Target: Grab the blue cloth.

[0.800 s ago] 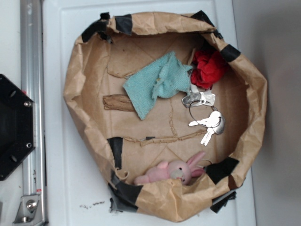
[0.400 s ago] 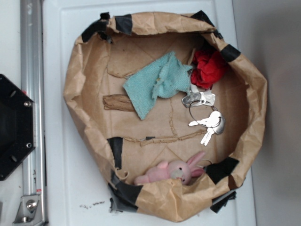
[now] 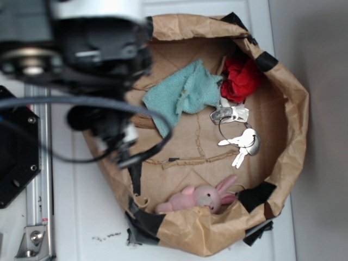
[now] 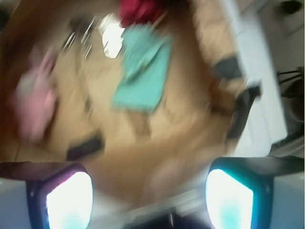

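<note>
The approach step is judged to be in hand, with nothing grasped yet. The blue cloth [image 3: 182,98] is seen lying crumpled on the floor of a brown paper-lined basin [image 3: 291,130], towards its upper middle, with its right edge just beside a red cloth [image 3: 242,79] and above a bunch of keys [image 3: 239,138]. A pink toy rabbit [image 3: 204,197] is found at the lower rim, well apart from the cloth. In the exterior view the robot arm [image 3: 81,54] is seen blurred over the upper left of the basin, beside the cloth and not over it. In the wrist view, which is heavily smeared, the gripper [image 4: 150,193] is shown with its two fingers [image 4: 66,198] set wide apart at the bottom corners, nothing being held between them, and the blue cloth [image 4: 143,71] is seen ahead, well apart from the fingertips. For the next move, the claw would need to be carried across until it is centred over the cloth, then lowered with the jaws kept spread so that a raised fold is straddled. The red cloth and the keys would have to be avoided on the descent.
</note>
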